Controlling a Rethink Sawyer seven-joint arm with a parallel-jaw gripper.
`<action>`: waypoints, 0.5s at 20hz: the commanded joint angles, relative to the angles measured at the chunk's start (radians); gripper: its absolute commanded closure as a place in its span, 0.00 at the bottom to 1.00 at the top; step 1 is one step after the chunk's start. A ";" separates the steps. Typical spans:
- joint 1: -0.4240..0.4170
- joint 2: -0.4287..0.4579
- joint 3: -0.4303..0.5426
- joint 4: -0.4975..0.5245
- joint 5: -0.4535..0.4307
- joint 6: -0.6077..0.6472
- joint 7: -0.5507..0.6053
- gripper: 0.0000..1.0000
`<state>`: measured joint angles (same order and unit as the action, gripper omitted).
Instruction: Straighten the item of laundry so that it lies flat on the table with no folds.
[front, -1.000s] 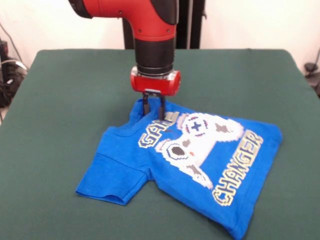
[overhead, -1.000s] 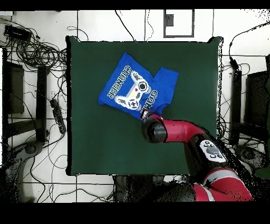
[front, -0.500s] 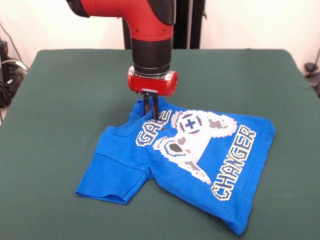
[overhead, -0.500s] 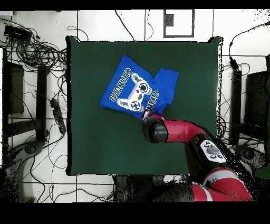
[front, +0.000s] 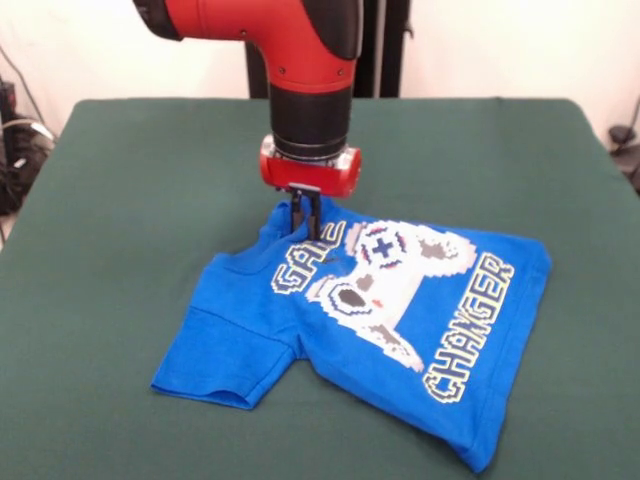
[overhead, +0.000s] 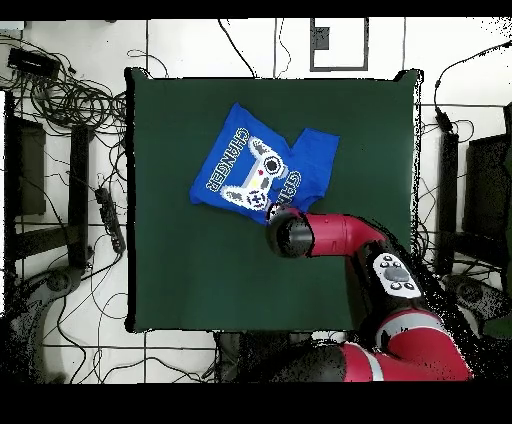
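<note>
In the front view the gripper (front: 305, 213) is pinched closed on the collar edge of the one blue T-shirt (front: 400, 320), whose body trails lengthwise away from the fingers, while overhead the arm hides the fingers and the single shirt (overhead: 262, 168) lies on the green table (overhead: 180, 270) just beyond them.

T-shirt (front: 400, 330): bright blue; white-grey pixel controller print; yellow-outlined "GAME CHANGER" lettering.
Table (front: 130, 180): dark green cloth covering, plain, no pattern noted.
Arm (front: 300, 60): red casing with black sections.
Gripper (front: 305, 212): black fingers, mounted under a red collar.
</note>
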<state>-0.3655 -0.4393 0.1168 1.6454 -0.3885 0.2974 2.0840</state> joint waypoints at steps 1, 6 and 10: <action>0.083 0.056 0.085 -0.175 0.078 0.074 0.070 1.00; 0.071 0.063 0.130 -0.236 0.103 0.200 0.021 1.00; 0.060 0.066 0.141 -0.237 0.103 0.214 0.001 1.00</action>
<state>-0.3336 -0.4098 0.1252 1.5155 -0.3450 0.4306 2.0840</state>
